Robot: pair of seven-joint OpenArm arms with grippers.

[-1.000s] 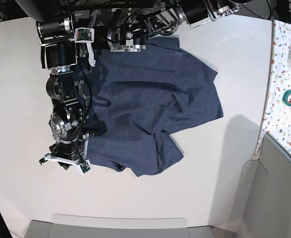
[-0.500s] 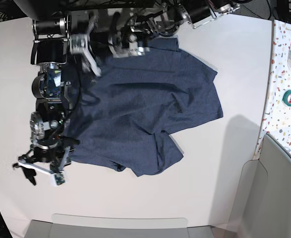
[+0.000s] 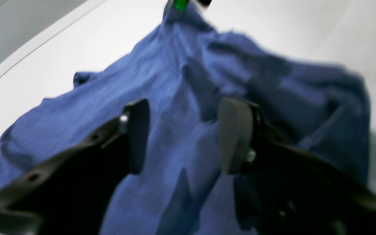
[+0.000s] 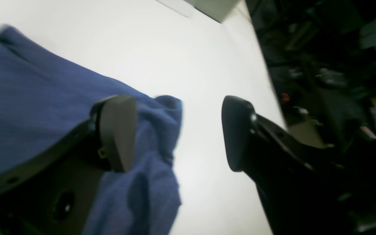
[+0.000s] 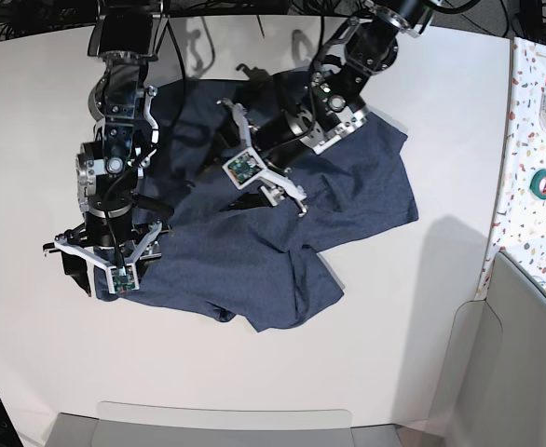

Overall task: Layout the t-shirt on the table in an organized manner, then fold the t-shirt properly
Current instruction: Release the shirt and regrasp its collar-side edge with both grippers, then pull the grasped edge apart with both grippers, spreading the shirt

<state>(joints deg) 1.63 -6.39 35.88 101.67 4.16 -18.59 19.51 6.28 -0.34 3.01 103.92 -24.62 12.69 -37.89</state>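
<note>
Speckled strip (image 5: 534, 140) on the right w/ a green tape roll (image 5: 544, 182). Grey panels (image 5: 525, 372) by it. Dark, cluttered bit (image 4: 331, 65), maybe cables.

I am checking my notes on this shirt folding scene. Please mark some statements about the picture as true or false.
1. The t-shirt lies flat and neatly spread. False: it is rumpled, with folds and overlapping parts.
2. The left gripper is open above the cloth. True.
3. The right gripper is shut on a sleeve. False: its jaws stand apart, holding nothing.
4. The table is white. True.
5. White letters show on the shirt. False: only the plain blue side is visible.
</note>
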